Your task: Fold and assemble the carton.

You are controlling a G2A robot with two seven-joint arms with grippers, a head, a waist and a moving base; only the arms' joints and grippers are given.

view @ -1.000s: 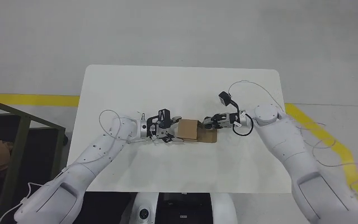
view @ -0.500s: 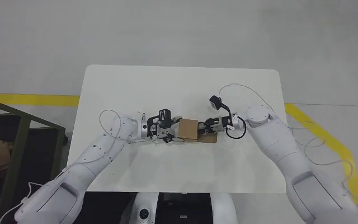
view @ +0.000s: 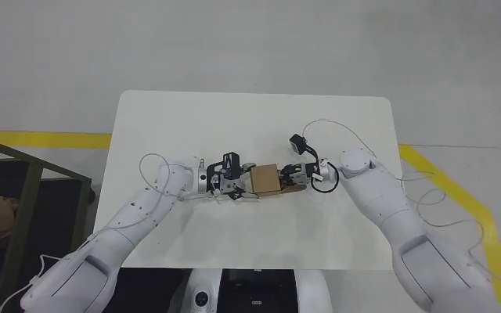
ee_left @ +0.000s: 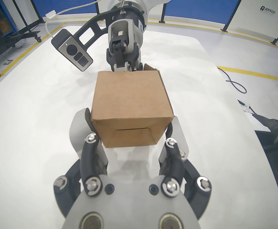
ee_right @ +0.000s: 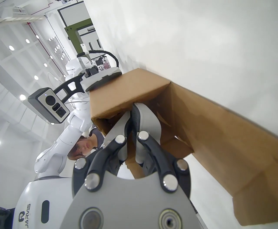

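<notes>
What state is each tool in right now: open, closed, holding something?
Left tool: part open around the small brown cardboard carton, gripping its sides.
Right tool: closed, tips at the carton's open end.

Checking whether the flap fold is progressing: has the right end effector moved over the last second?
Yes. The right end effector has moved away from the right edge of the table, in toward the carton.

A white table [view: 156, 117] with rounded corners stands on a pale grey floor [view: 235, 39] marked with yellow lines [view: 55, 140]. A dark green frame [view: 30, 196] stands near the table's left side. Blue partition panels [ee_left: 195, 8] on black feet line the room's far side, and round ceiling lights [ee_right: 28, 40] glow overhead
</notes>
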